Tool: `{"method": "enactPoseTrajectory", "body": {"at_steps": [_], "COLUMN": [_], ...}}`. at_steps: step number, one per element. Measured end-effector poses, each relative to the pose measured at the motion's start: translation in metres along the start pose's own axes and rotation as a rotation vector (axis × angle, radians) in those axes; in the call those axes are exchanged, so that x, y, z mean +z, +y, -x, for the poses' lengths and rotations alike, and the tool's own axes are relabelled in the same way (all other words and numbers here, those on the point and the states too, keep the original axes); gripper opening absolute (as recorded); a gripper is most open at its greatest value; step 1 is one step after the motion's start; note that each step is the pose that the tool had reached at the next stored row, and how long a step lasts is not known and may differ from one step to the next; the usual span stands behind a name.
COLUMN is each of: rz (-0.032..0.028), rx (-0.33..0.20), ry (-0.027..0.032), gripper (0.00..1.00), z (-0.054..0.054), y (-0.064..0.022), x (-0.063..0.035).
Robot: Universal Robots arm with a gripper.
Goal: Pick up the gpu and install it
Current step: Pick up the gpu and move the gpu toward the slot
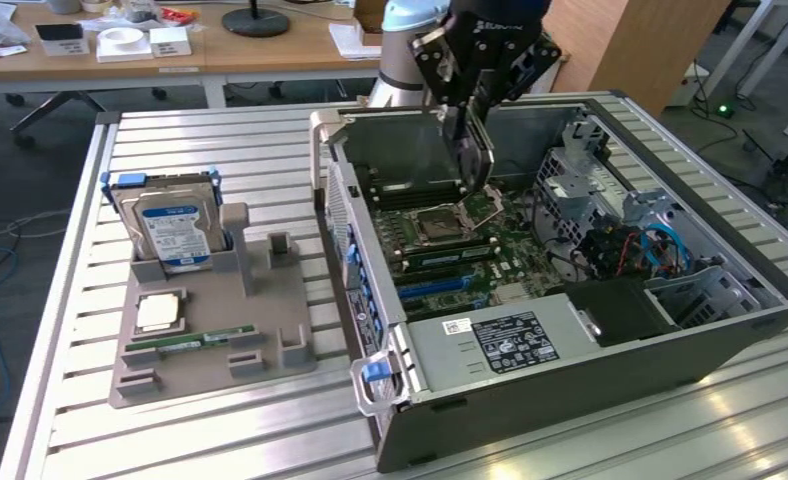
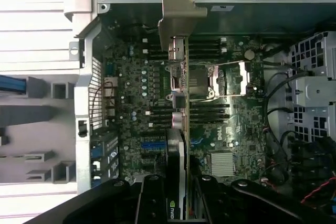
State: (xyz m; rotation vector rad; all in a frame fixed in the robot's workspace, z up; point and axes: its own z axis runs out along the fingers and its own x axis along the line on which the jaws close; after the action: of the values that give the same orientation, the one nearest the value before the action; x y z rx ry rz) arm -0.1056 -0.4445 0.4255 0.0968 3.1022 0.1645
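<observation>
Nearest, lower centre of the exterior view: power supply [image 1: 501, 345] boxed into the open computer case [image 1: 634, 375]. Over at the exterior view's left, parts tray [image 1: 194, 362] on the desk [image 1: 234, 430], hard drive [image 1: 174, 235] parked upright in it, out of the way. Further back, upper centre: gripper [image 1: 468, 105] clamped on the gpu [image 1: 472, 150]. Held vertical, edge down, above the motherboard [image 1: 474, 255], likely to line up with a slot. Not seated yet.
</observation>
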Motion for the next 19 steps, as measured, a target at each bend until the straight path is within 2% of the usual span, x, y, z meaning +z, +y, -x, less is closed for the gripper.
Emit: {"method": "enactPoseTrajectory", "body": {"at_steps": [14, 19], "rz": [0.0104, 0.0120], "rx": [0.000, 0.000], "ry": [0.0006, 0.0007], "gripper": [0.27, 0.27], "z": [0.060, 0.079], "y": [0.0036, 0.0047], "x": [0.0022, 0.0029]}}
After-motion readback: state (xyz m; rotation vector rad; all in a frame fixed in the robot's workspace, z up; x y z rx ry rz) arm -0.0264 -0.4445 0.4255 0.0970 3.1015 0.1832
